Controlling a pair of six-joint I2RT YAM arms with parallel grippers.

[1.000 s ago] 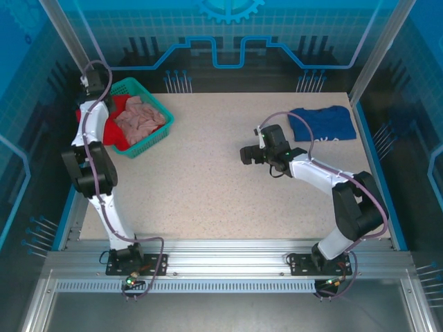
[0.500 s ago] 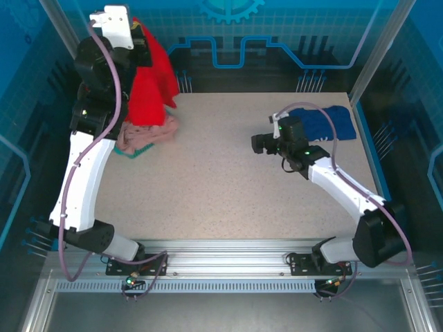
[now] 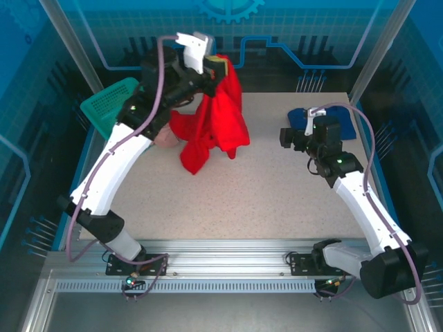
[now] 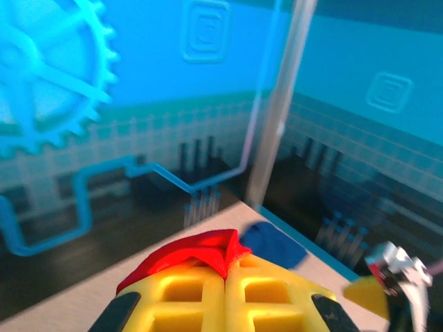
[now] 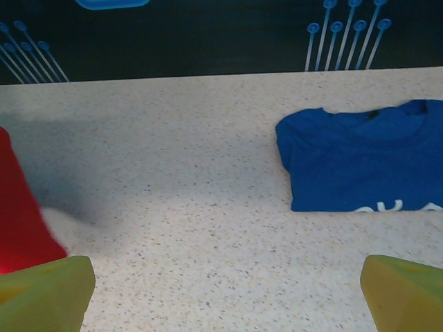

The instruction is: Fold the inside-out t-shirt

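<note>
Left arm raised high, left gripper (image 3: 220,69) pinched closed; right arm outstretched, right gripper (image 3: 284,137) spread wide.

Cloth and plastic, all pretty matt
The inside-out t-shirt (image 3: 214,124) is matt red cloth above the speckled, grainy table (image 3: 242,200); the blue t-shirt (image 5: 360,155) on it is smooth cloth; left gripper (image 4: 226,273) is waxy yellow plastic.

I count three garments: one bright red cloth t-shirt (image 3: 218,121) hanging from my left claw (image 3: 220,67), one folded dark blue t-shirt (image 5: 360,155) ahead of my right claw (image 3: 285,137), and one crumpled pale pinkish garment (image 3: 166,140) below my left claw. One teal plastic mesh basket (image 3: 111,104) sits left of it.
</note>
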